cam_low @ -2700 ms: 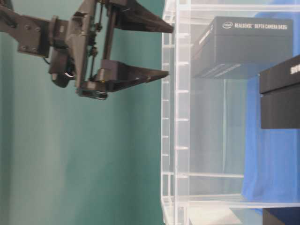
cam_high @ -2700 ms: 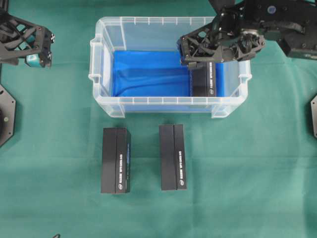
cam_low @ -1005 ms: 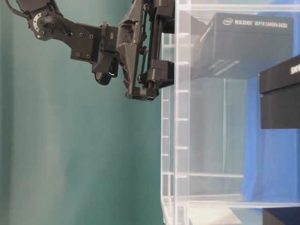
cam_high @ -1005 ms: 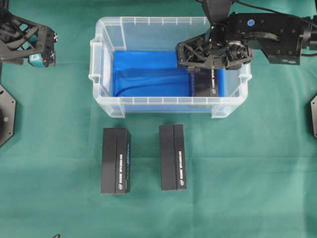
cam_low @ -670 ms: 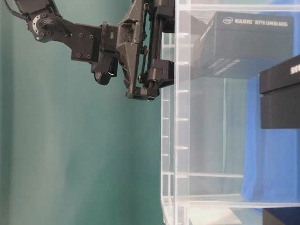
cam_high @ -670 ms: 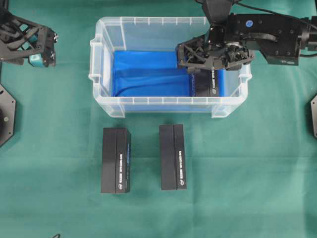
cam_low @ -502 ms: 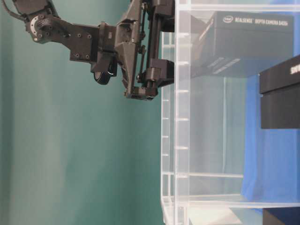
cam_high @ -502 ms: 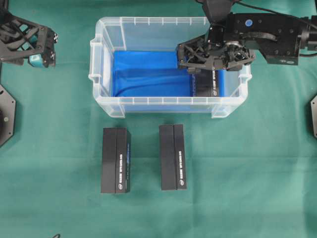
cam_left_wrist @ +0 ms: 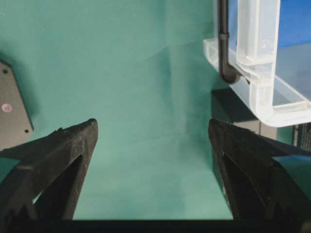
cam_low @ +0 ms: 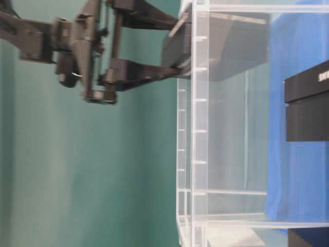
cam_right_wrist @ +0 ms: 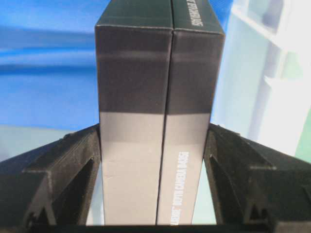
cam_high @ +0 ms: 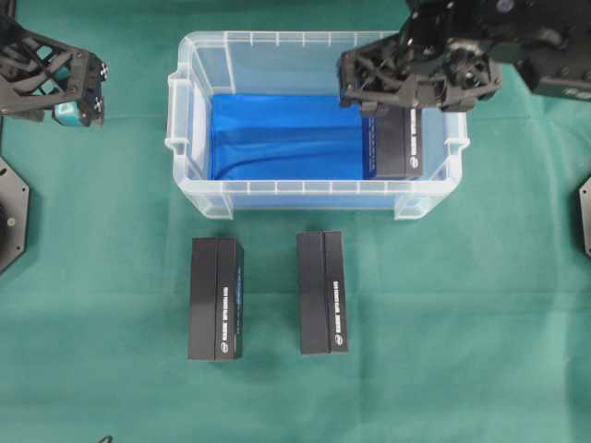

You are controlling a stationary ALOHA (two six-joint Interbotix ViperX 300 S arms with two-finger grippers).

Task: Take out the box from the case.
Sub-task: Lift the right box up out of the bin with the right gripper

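Observation:
The clear plastic case [cam_high: 185,92] stands at the top centre, a blue cloth [cam_high: 277,134] on its bottom. My right gripper [cam_high: 395,109] is shut on the far end of a black box [cam_high: 399,148] at the case's right side. In the table-level view the box [cam_low: 226,46] hangs off the cloth, its gripped end just past the case's rim [cam_low: 199,154]. The right wrist view shows both fingers pressed on the box's [cam_right_wrist: 160,97] sides. My left gripper [cam_high: 78,88] stands open over the green mat, left of the case, with nothing between its fingers [cam_left_wrist: 73,145].
Two more black boxes [cam_high: 216,298] [cam_high: 322,293] lie side by side on the green mat in front of the case. Dark mounting plates [cam_high: 11,217] sit at the left and right edges. The case's near corner [cam_left_wrist: 257,73] shows in the left wrist view.
The right gripper has risen with the box, lifting it off the blue cloth toward the case's rim. The left gripper has stayed where it was.

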